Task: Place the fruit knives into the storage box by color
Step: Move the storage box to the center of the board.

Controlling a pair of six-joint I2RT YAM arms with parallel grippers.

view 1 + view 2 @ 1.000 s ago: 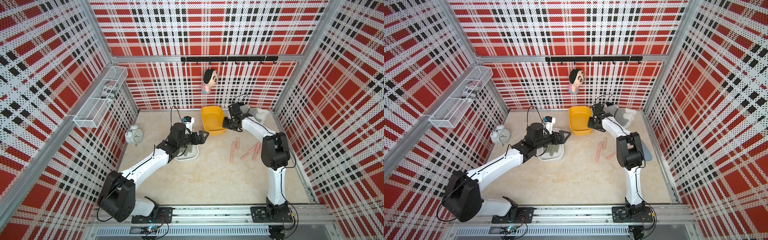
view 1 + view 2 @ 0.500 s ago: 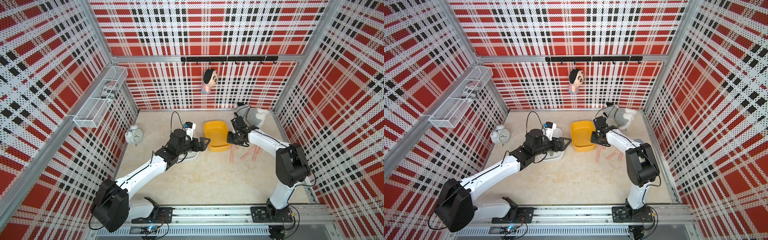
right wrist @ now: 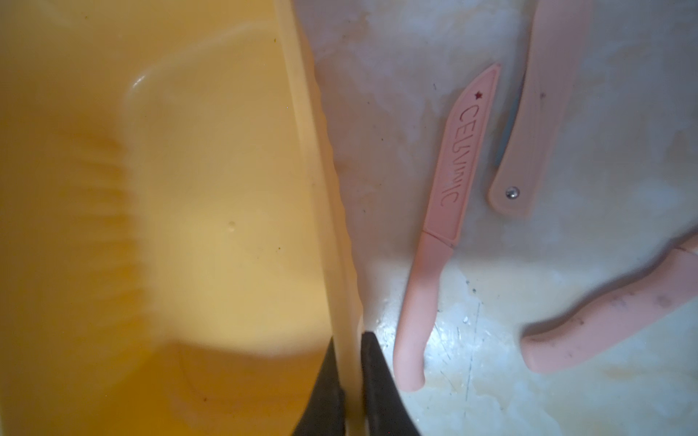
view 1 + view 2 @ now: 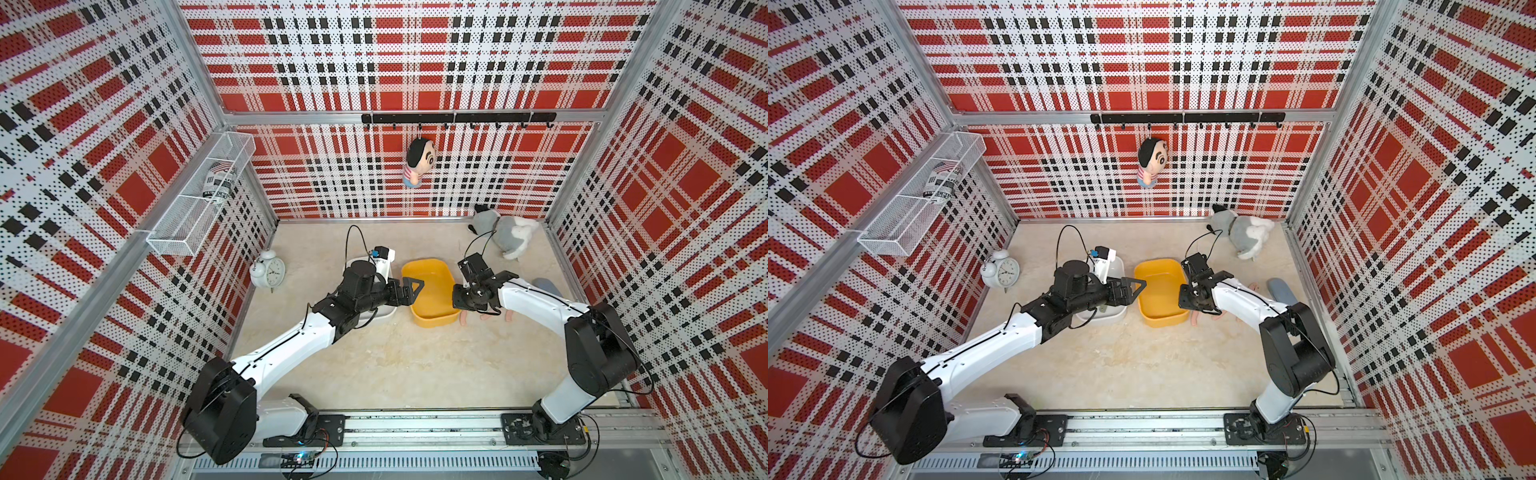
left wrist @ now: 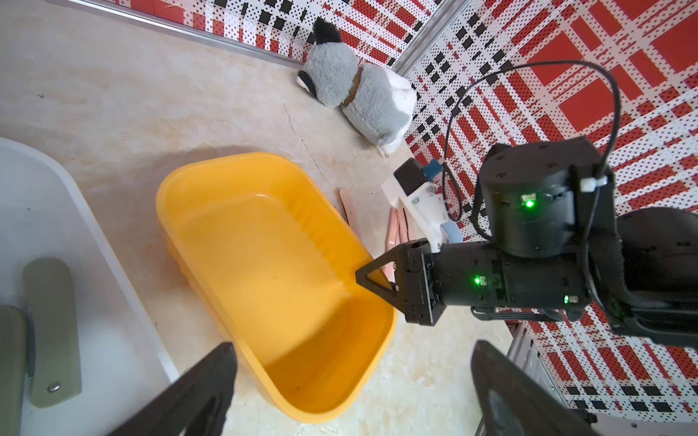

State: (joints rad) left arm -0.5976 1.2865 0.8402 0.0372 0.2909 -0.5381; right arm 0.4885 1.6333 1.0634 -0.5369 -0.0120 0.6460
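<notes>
Salmon-pink fruit knives (image 3: 449,170), one lettered, lie beside the yellow box (image 3: 189,226).

Both top views look down from high above the front rail (image 4: 415,426) onto the whole cell; the left wrist view faces the yellow box (image 5: 264,245) from near; the right wrist view, closer still, shares its rim.

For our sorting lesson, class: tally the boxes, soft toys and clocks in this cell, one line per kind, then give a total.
Boxes: 2 (yellow box, white box)
Soft toys: 2 (doll, dog)
Clocks: 1 (clock)
Total: 5
</notes>
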